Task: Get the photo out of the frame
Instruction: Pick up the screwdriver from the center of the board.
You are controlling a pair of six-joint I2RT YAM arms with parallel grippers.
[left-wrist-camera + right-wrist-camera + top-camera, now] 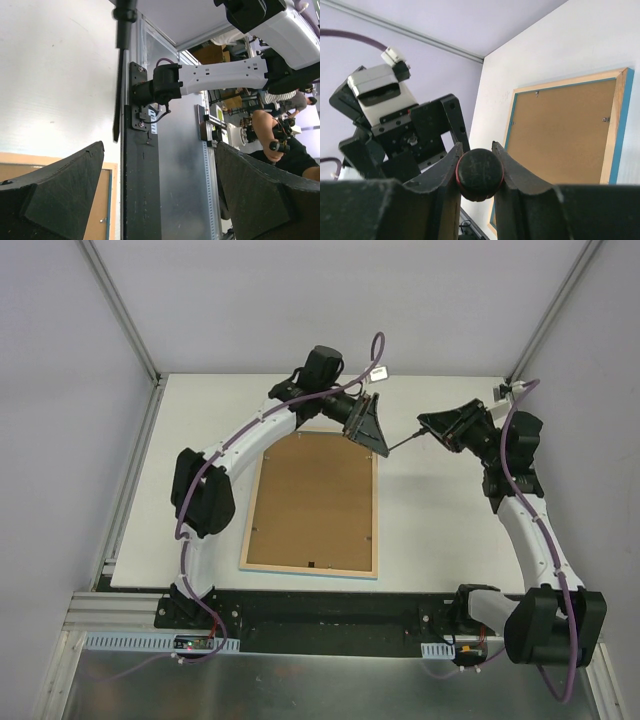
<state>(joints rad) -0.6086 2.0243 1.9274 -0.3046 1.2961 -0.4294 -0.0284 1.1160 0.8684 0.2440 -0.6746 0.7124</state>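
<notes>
Your right gripper (477, 149) is clamped on the butt of the screwdriver (480, 175), with the shaft aimed left at the far right corner of the frame (377, 510). Held that way, I'd say it's meant to lever up the retaining tabs (605, 119). Your left gripper (369, 428) hangs over that same corner, fingers wide apart and gripping nothing, right in the blade's path. The frame lies face down on the table (440, 530), brown back panel (560, 130) up and in place. The photo is out of sight, presumably under that panel.
</notes>
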